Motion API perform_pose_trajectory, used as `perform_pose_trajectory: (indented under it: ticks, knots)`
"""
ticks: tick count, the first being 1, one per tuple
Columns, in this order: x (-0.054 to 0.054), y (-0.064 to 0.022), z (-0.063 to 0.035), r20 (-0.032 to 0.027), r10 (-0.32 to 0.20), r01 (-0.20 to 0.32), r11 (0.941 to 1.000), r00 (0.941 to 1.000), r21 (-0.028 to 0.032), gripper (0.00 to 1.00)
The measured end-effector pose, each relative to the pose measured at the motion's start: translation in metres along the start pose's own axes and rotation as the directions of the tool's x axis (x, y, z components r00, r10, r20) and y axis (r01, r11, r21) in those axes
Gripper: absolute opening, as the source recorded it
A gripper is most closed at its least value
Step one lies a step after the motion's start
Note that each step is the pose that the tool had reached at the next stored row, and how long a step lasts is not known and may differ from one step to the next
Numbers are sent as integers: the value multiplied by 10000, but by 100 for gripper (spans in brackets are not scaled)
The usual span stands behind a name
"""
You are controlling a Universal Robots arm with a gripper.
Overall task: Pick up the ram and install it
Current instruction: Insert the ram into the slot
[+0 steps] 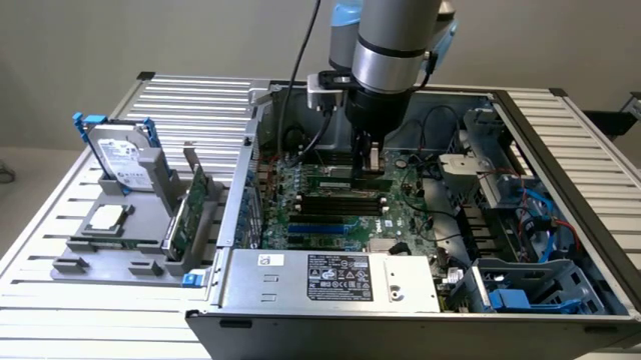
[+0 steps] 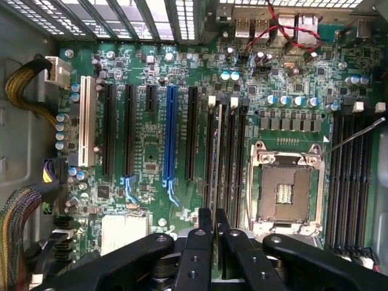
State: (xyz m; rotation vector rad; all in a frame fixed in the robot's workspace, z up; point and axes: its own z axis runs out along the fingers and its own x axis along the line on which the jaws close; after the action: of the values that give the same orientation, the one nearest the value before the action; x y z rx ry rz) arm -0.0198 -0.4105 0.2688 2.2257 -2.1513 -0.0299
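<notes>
- Black rectangular label (image 1: 341, 278) on the grey metal power-supply box (image 1: 290, 294) at the front of the open computer case: rows of white print and small round and square marks. None of it can be read.
- Small white square sticker (image 1: 270, 260) on the same box, beside the black label: a dark code-like pattern with no legible characters.
- White label (image 1: 121, 160) on the silver hard drive (image 1: 146, 169) standing upright in the grey holder: a dark strip along its top and fine dark print below, all too small to read.
- Green motherboard (image 2: 151, 142): tiny white printing beside the slots and parts, none of it legible except the Dell logo.
</notes>
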Motion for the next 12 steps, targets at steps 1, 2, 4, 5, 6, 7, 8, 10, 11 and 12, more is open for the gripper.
perform_pose_trajectory:
  ticks: [1,2,4,5,6,7,8,10,11,12]
  knots:
    - [3,-1,18,-1,0,0,10000,10000,0,14]
    - [5,0,37,1,-1,1,10000,10000,0,14]
    - [7,2,72,0,-1,1,10000,10000,0,14]
    - [7,5,91,0,-1,1,10000,10000,0,14]
    - [7,8,109,0,-1,1,10000,10000,0,14]
    - [6,13,127,0,-1,1,10000,10000,0,14]
    - [6,19,146,1,-1,1,10000,10000,0,14]
    - [5,32,182,-1,-1,1,10000,10000,0,14]
    - [4,39,202,0,-1,1,10000,10000,0,14]
    - [3,45,221,1,-1,1,10000,10000,0,14]
